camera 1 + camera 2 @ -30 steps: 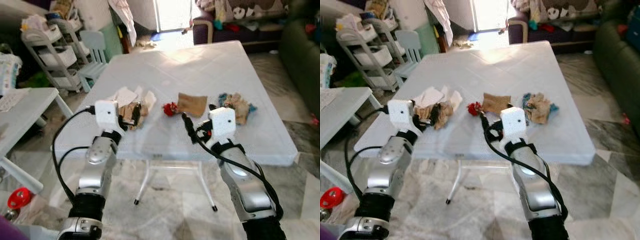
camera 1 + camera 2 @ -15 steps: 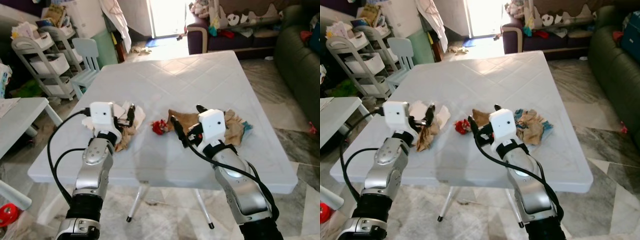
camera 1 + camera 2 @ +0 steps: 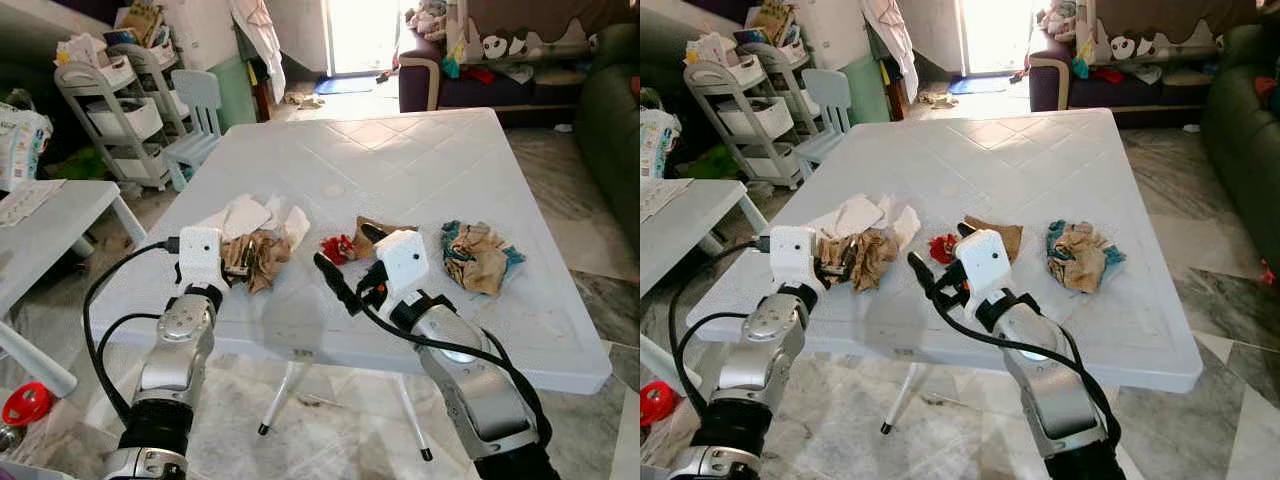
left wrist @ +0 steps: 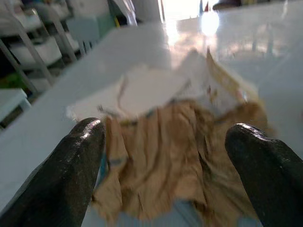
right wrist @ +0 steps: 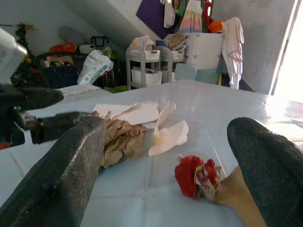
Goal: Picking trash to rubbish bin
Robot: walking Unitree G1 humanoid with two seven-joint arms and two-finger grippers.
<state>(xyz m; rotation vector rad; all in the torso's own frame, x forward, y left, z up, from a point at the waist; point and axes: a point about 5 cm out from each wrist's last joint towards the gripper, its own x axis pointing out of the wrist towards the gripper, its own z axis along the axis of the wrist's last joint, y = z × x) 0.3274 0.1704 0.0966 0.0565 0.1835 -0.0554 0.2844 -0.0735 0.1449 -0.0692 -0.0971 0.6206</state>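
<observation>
trash: three lots on the white table [image 3: 420,170], all in front of the two grippers
brown wad [image 3: 262,258]: crumpled brown paper, straight ahead of the left gripper [image 3: 238,256], lying between its two fingers [image 4: 75,170] in the left wrist view; contact cannot be told
white papers [image 3: 245,214]: flat and crumpled sheets just past the brown wad, touching it
left gripper: low over the near table edge, fingers spread wide either side of the wad, not closed on it
red wrapper [image 5: 195,176]: small crumpled red piece, just ahead of the right gripper [image 3: 352,258], between its fingers in the right wrist view
brown sheet [image 3: 998,233]: flat tan piece touching the red wrapper, partly hidden behind the right gripper's white housing
right gripper: over the table near the front edge, fingers [image 5: 61,170] wide apart, holding nothing
mixed pile [image 3: 480,256]: tan paper with blue-green bits, off to the right gripper's right, well apart from it
shelf cart [image 3: 115,105]: grey, far beyond the left gripper, off the table
chair [image 3: 200,100]: pale, small, next to the cart
sofa [image 3: 480,60]: dark, beyond the table's far edge
</observation>
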